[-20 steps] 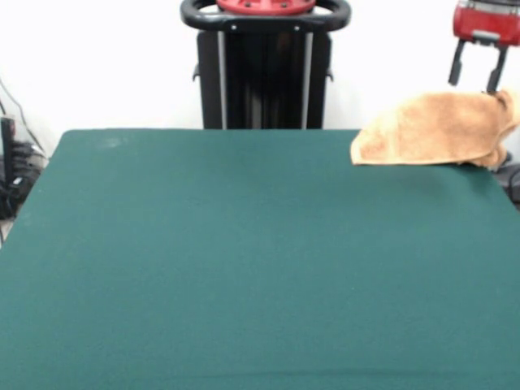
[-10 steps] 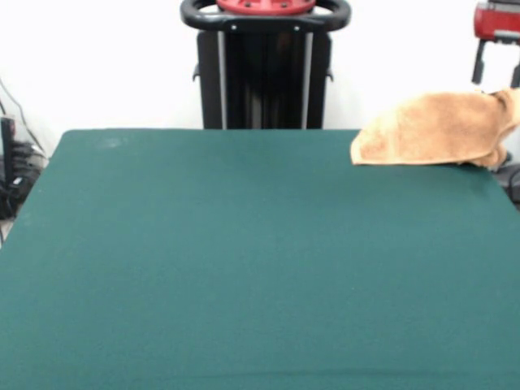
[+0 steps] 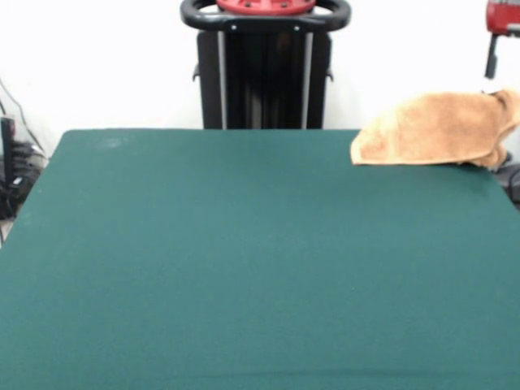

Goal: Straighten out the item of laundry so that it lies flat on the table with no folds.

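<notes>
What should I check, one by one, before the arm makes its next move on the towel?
1. Towel flat, no folds: not ok. The towel lies bunched in a raised heap.
2. Towel fully on the table: not ok. It sits at the far right corner, and its right end seems to pass the edge.
3. Pincer free of the towel: ok. It hangs above, apart from the cloth.
4. Pincer open or shut: cannot tell. Only one finger shows at the picture's edge.
5. Space to spread the towel: ok. No other thing lies on the green surface.
</notes>
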Robot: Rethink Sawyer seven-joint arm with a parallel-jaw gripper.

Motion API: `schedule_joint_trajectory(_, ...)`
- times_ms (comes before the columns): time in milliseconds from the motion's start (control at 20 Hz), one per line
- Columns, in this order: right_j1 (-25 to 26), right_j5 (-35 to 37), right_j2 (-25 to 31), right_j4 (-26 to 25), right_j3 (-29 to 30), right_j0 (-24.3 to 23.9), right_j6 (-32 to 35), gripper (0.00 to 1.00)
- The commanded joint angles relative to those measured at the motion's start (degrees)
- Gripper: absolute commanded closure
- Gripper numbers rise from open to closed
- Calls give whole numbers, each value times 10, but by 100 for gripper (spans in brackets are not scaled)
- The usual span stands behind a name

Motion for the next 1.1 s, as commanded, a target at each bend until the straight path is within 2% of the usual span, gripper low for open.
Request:
schedule_joint_trajectory(50,48,-49,32,-20,4,20,44,0)
schedule_joint_trajectory(350,93,-72,3,-10,-25,47,56,0)
schedule_joint_trajectory(800,103,-66,-13,10,-35,72,63,0)
schedule_joint_trajectory(850,119,-63,-60,15,-55,106,72,0)
schedule_joint_trajectory(1050,127,-67,-102,10,-70,134,68,0)
schedule_joint_trajectory(1100,130,-74,-110,11,-73,142,68,100)
